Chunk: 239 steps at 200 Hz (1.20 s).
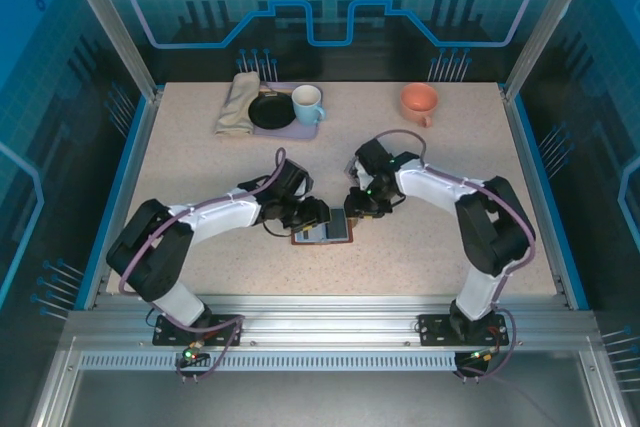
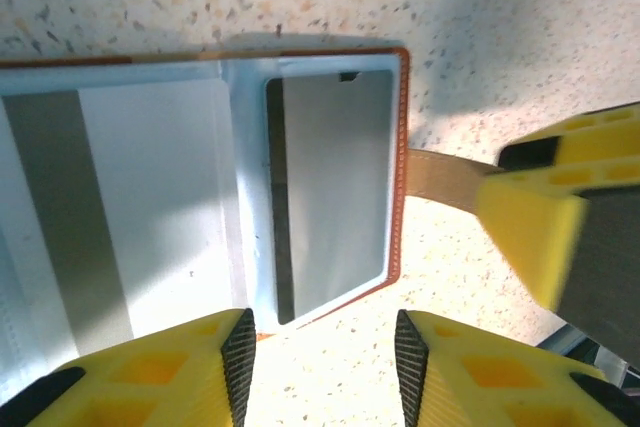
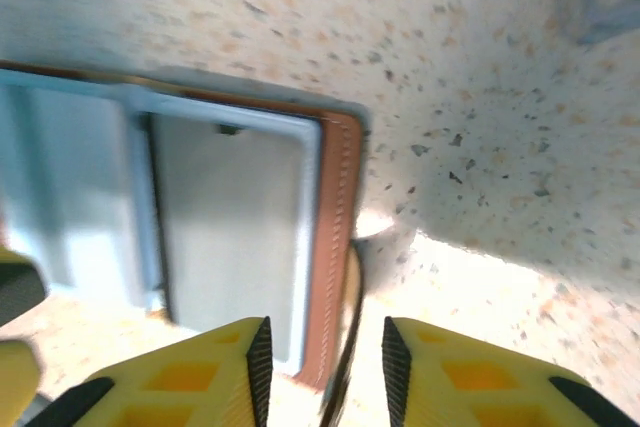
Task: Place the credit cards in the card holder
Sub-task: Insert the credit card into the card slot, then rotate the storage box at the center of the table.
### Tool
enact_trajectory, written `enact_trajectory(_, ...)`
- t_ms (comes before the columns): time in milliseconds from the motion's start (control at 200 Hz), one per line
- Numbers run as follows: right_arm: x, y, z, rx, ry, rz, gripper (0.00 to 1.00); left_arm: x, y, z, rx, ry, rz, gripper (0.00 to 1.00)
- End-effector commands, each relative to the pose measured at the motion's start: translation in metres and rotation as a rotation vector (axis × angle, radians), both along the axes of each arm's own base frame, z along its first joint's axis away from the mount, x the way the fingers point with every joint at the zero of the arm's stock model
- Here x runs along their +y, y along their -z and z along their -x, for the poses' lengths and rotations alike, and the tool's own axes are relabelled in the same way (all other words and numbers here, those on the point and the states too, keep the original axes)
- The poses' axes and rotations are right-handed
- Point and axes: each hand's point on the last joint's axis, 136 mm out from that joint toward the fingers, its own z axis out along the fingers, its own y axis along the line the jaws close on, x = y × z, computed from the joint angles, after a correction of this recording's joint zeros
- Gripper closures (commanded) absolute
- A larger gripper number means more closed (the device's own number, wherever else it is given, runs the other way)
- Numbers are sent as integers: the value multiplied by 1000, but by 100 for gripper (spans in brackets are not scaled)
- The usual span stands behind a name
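One brown leather card holder (image 1: 322,231) lies open on the speckled bench (image 1: 200,167), toward 6 o'clock of its middle, with two pale plastic credit cards (image 2: 335,187) inside. Two yellow-fingered hands flank it, the left hand (image 2: 325,337) at 9 o'clock and the right hand (image 3: 322,342) at 1 o'clock, both spread and pinching nothing.

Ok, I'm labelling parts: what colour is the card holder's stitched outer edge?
Reddish-brown, on the card holder; clearest in the right wrist view.
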Motion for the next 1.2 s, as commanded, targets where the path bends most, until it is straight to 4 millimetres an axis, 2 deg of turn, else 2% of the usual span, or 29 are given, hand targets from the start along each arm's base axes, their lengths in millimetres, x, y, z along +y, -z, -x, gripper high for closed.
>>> enact_trajectory(0,-14,-55,-18,-134,-17,12,57,8,-25,-10,-65,1,-22,54)
enact_trajectory(145,-56,-87,-48,-272,-30,196,51,15,-45,-29,-87,-26,14,48)
enact_trajectory(280,-77,-95,-70,-291,-64,280,52,12,-55,-48,-82,-52,73,41)
enact_trajectory(410,-77,-95,-88,-306,-116,327,53,-3,-54,-62,-45,-51,117,37)
enact_trajectory(540,-72,-83,-104,-293,-160,361,54,-15,-47,-75,3,-66,135,36)
enact_trajectory(635,-67,-72,-110,-275,-198,381,59,-21,-41,-82,30,-72,128,34)
enact_trajectory(695,-71,-70,-117,-279,-167,412,59,-25,-38,-88,40,-74,115,34)
enact_trajectory(890,-87,-80,-142,-290,-51,329,44,-42,-31,-100,71,-64,118,34)
enact_trajectory(985,-89,-80,-152,-274,-18,240,33,-48,-30,-102,73,-58,125,33)
enact_trajectory(1025,-85,-77,-154,-256,-23,199,29,-49,-31,-103,73,-59,130,33)
enact_trajectory(1190,-86,-53,-166,-157,28,58,25,-53,-31,-108,72,-54,139,33)
